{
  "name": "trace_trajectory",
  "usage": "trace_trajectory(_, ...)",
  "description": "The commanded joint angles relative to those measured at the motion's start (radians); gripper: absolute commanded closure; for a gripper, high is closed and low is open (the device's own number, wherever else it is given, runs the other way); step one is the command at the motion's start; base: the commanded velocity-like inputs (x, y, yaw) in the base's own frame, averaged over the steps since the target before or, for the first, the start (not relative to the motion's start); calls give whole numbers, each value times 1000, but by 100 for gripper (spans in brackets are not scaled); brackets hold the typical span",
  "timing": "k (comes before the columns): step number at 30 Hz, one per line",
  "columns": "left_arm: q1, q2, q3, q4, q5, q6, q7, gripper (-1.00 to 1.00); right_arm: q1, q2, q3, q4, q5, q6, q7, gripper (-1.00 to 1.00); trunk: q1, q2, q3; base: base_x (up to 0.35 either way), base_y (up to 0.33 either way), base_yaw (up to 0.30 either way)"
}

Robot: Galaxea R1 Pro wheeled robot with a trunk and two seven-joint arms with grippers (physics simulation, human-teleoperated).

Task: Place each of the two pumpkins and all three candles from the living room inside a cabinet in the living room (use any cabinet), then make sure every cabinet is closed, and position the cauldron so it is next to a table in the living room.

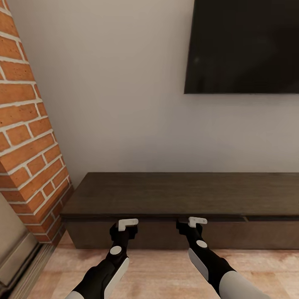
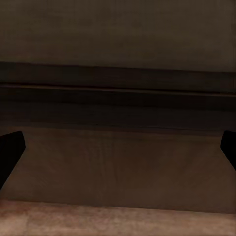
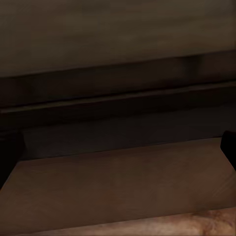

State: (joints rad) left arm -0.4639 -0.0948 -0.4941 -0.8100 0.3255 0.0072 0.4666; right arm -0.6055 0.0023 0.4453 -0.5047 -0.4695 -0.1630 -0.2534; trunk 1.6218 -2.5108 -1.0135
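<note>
The long, low dark-brown wood cabinet (image 1: 182,195) stands flush against the pale grey wall (image 1: 124,104), its plank top bare and its front edge running straight across the head view; its near end stops just short of the red brick pillar (image 1: 29,137), with a narrow strip of light wood floor (image 1: 166,274) between the two; open floor lies in front of the cabinet, around both arms. One cabinet, one flat black television screen (image 1: 245,45) mounted on the wall above its far side, one brick pillar; two arms.

Both arms reach forward and slightly down, roughly parallel and apart, their black forearms ending close before the cabinet's flat drawer fronts, just under the overhanging top; whether either touches the wood cannot be told. The left tool (image 1: 126,226) sits before the near drawer front; in the left wrist view its two dark fingertips (image 2: 10,152) stand wide apart at the picture's edges, nothing between them. The right tool (image 1: 196,223) sits further along the front; in the right wrist view its fingertips (image 3: 10,157) are likewise spread wide and empty, the drawer front (image 3: 123,182) and the shadowed gap under the top ahead.
</note>
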Motion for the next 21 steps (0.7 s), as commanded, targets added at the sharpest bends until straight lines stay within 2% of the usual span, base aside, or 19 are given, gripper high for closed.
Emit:
trace_trajectory(1,-1,1,-5,-1,7,1,7,-100,-1,-1,9,0,-9,-6,-6,-100,0,0,-1,-11,0,0)
trace_trajectory(16,-1,1,-5,-1,8,3,7,-100,-2,-1,9,0,-10,0,-2,-100,0,0,-1,-140,0,0)
trace_trajectory(18,-1,2,-3,-5,11,10,7,-100,-2,-2,9,-3,-10,14,8,-100,0,0,-1,-233,0,0)
trace_trajectory(21,-1,3,2,-25,15,21,7,-100,-2,-3,9,-12,-10,78,15,-100,0,0,-1,-264,0,0)
